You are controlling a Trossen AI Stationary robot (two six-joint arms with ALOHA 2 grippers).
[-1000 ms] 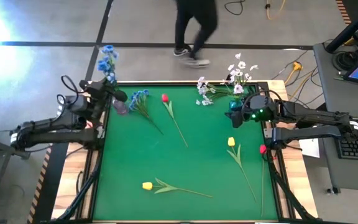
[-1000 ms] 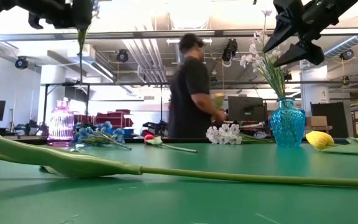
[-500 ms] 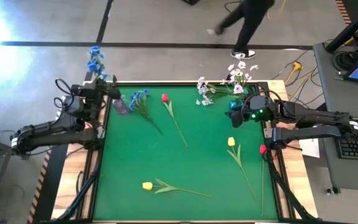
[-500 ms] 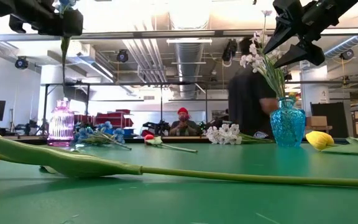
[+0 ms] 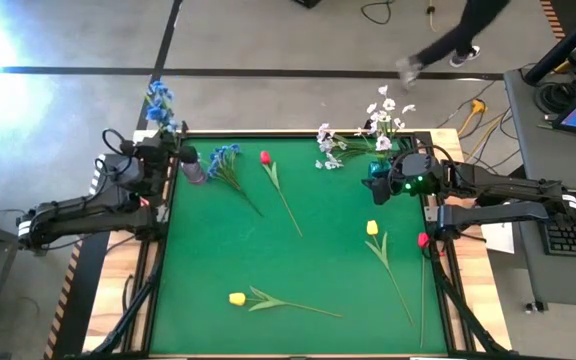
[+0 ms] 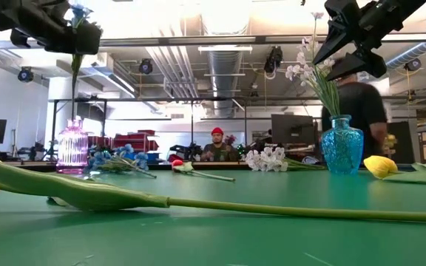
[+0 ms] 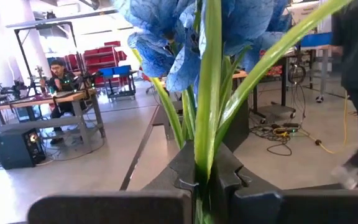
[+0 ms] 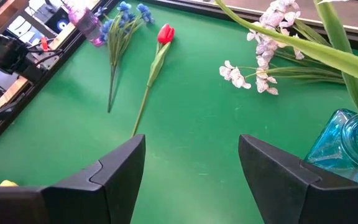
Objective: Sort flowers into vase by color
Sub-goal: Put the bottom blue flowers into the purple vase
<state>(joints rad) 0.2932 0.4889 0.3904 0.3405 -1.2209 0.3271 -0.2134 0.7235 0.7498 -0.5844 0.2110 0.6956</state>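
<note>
My left gripper (image 5: 166, 157) is shut on a blue flower (image 5: 160, 104) at the table's far left corner. The flower stands upright and its stem (image 6: 75, 81) hangs over the purple vase (image 6: 72, 145). My right gripper (image 8: 191, 168) stands open beside the blue vase (image 5: 379, 170), which holds white sprays (image 5: 388, 110), and nothing is between its fingers. More blue flowers (image 5: 224, 160), a red tulip (image 5: 266, 158), white sprays (image 5: 328, 150) and two yellow tulips (image 5: 372, 228) (image 5: 236, 298) lie flat on the green mat. My left gripper pinches the blue flower's green stem (image 7: 204, 163) between its two fingers, just below the blossoms and leaves. The fingers come in level and lie across the stem. The flower is lifted clear, blossoms up, and its lower stem (image 6: 74, 96) hangs free above the purple vase's mouth.
Another red tulip (image 5: 423, 240) lies at the mat's right edge. A raised black frame (image 5: 298, 134) runs around the mat. In the low view a long tulip stem (image 6: 198, 203) lies close in front. People move in the room beyond the table.
My left gripper has carried the blue flower toward the table's left edge and then a little down, so its stem now hangs over the purple vase. A person has walked past behind the table's far edge, from left to right.
</note>
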